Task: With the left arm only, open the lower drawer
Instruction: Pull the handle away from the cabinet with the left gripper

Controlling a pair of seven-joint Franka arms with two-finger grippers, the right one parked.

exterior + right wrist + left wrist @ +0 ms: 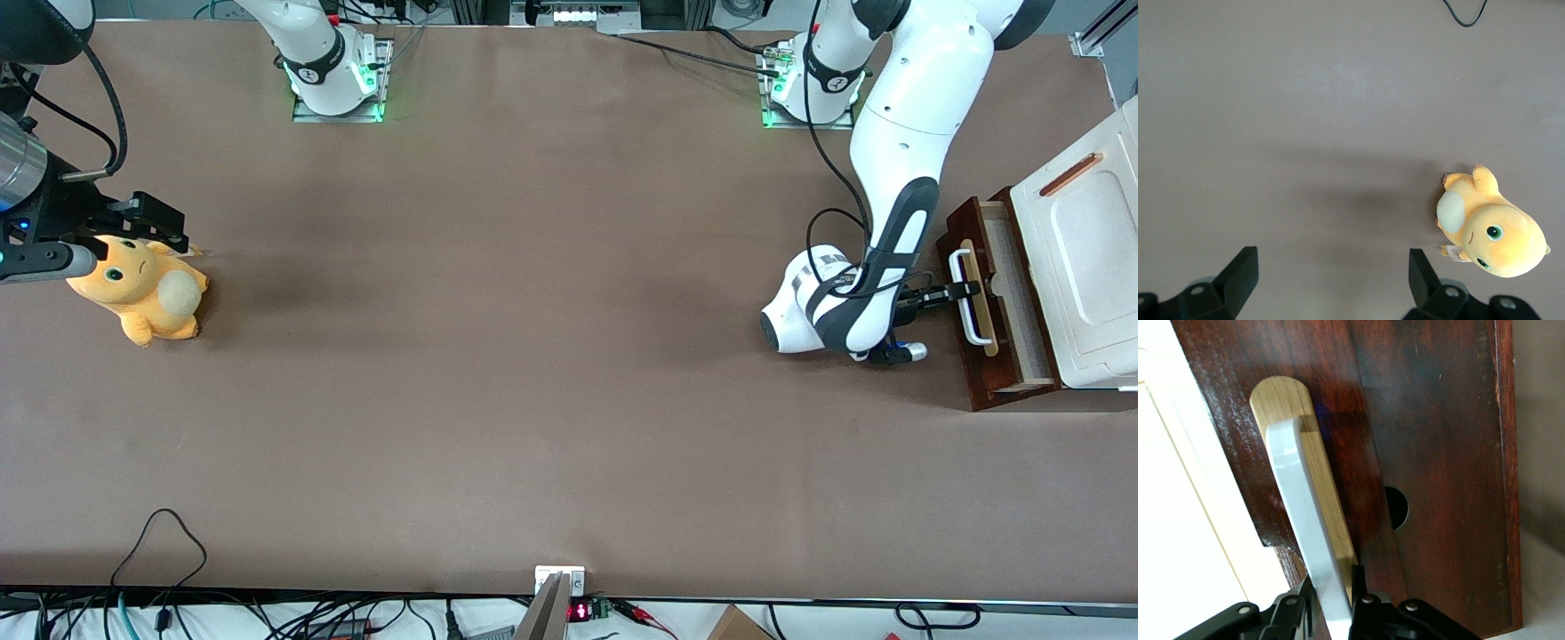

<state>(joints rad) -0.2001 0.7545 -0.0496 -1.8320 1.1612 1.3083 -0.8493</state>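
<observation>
Tabletop: hand (pixel 967 290) clamping drawer handle (pixel 970 299)

No readable text, labels or numbers show on anything here.

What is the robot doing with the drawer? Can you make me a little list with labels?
Arm working: left arm
Pincer: the pincer is at the white bar handle, its fingers closed around the bar
Drawer: lower drawer, pulled partly out, light wood inside showing
Cabinet: white cabinet body above the drawer
Also on the table: orange plush toy toward the parked arm's end
Job status: drawer partly open
</observation>
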